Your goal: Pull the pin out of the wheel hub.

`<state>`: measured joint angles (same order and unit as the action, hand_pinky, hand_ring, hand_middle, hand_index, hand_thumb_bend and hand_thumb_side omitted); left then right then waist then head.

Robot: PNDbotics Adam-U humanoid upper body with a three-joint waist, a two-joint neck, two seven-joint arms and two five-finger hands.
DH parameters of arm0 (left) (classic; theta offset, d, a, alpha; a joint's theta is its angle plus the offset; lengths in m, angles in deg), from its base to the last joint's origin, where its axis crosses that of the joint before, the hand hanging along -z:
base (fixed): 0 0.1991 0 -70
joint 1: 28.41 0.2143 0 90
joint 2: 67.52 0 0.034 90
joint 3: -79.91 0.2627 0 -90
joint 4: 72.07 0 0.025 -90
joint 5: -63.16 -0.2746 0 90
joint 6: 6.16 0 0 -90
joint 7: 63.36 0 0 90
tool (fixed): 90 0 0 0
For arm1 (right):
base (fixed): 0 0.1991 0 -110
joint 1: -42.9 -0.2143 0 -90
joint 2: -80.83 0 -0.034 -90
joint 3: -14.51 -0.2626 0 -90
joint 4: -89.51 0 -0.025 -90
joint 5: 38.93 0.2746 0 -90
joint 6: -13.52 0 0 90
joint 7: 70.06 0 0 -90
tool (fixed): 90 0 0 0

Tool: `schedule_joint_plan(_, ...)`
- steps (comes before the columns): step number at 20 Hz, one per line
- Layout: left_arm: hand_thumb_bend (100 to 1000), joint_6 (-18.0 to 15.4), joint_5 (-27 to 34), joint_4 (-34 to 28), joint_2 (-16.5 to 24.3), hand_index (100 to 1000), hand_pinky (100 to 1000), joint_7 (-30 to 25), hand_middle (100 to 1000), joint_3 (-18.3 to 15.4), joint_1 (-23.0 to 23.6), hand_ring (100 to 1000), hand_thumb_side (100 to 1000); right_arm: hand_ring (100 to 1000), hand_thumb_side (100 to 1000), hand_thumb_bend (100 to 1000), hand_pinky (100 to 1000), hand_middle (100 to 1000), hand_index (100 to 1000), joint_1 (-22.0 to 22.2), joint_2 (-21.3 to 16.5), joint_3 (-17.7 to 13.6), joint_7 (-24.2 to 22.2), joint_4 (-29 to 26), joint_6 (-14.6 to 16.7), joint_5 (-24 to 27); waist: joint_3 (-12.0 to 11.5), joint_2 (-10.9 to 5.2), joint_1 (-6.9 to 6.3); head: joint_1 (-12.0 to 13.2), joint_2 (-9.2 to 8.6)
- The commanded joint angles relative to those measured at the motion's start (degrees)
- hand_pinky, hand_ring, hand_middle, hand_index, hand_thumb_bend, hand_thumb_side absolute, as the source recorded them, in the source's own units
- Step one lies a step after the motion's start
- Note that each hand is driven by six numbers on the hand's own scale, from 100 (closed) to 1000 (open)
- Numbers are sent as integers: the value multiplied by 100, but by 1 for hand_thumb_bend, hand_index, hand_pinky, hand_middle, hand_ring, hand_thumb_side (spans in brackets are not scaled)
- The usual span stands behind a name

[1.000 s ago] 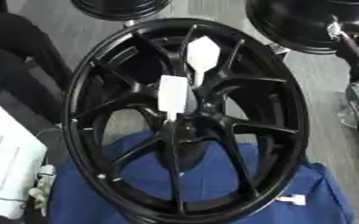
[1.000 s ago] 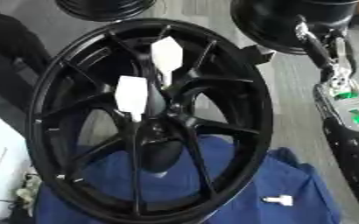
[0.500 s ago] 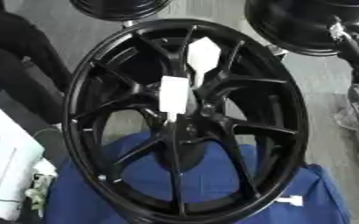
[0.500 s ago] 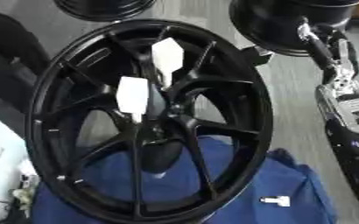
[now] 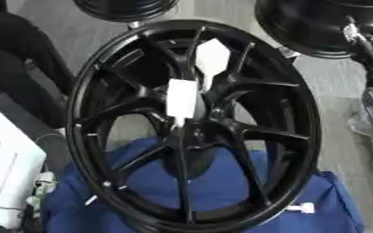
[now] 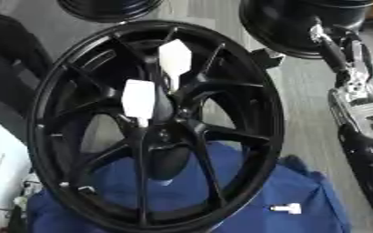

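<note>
Wheel hub (image 5: pixel 194 127): one, black, multi-spoke, standing tilted on blue cloth (image 5: pixel 221 191), in the same place as a second ago; only the camera has shifted slightly. White tags on the spokes: two, one upper (image 5: pixel 212 58), one lower (image 5: pixel 182 98), neither moved. Pin: one small white piece (image 6: pixel 286 208) lies on the cloth beside the rim (possibly the pin, already out; cannot confirm). Other black wheels behind: two, partly shown. Right arm (image 6: pixel 353 91): at the right edge, hand visible, its fingers open and empty. Left hand: not visible.
</note>
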<state>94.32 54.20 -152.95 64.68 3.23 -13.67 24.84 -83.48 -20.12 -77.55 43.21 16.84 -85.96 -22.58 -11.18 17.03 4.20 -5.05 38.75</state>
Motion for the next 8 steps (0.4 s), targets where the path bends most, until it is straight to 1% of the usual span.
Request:
schedule_joint_plan(1,295,324,401,-277,-57,736,804,1482,706,-194,92,757,567,731,520,404,856,664,857,-119,-92,-32,33,-165,5,15,10,-160,-22,67,38)
schedule_joint_plan(4,256,573,1017,-518,-445,726,790,2813,692,-280,324,745,647,734,520,406,857,667,860,-155,-45,-38,52,-231,17,17,12,-176,-6,123,41)
schedule_joint_plan(6,254,600,1435,-635,-664,728,785,3493,692,-289,462,741,685,735,512,414,857,669,861,-179,-11,-38,62,-267,31,24,14,-185,3,154,48)
schedule_joint_plan(8,252,520,1787,-719,-900,736,783,4036,697,-308,547,740,732,737,504,418,858,672,865,-193,22,-41,64,-287,51,38,10,-193,9,180,57)
